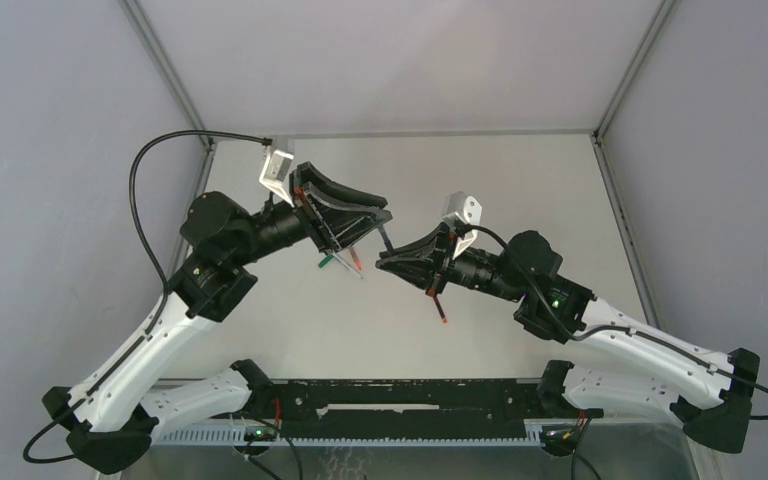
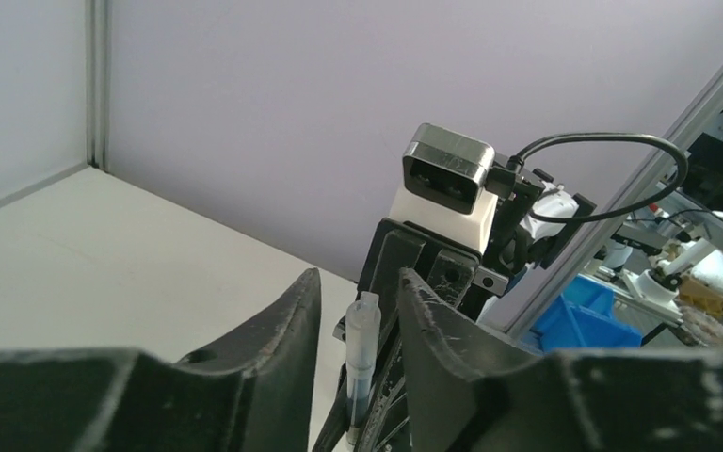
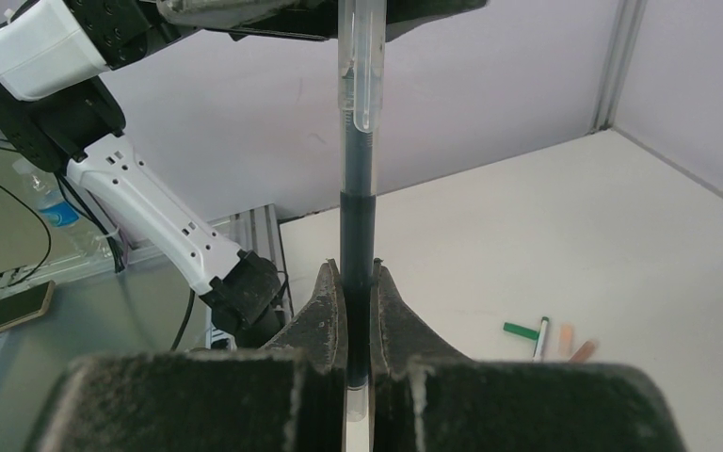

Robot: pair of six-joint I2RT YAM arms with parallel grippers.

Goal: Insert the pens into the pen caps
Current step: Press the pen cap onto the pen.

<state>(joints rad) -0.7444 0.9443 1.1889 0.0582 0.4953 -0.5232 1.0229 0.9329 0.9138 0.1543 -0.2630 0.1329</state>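
My right gripper (image 1: 384, 262) (image 3: 359, 273) is shut on a black pen (image 1: 386, 240) (image 3: 358, 217) and holds it in the air, pointing up at my left gripper (image 1: 378, 212) (image 2: 358, 282). A translucent pen cap (image 3: 362, 80) (image 2: 364, 330) sits on the pen's far end. It stands between the left fingers (image 2: 287, 330) with a gap on each side, so the left gripper is open. On the table lie a loose green cap (image 3: 522, 330), a green pen with a pale barrel (image 3: 539, 339) (image 1: 327, 263) and two reddish pieces (image 3: 584, 350). A red pen (image 1: 441, 308) lies under my right gripper.
The white table (image 1: 520, 190) is closed in by grey walls with metal corner posts (image 1: 615, 90). Blue bins (image 2: 591, 320) stand outside the cell, beyond the right arm. The arm bases and a black rail (image 1: 410, 400) line the near edge.
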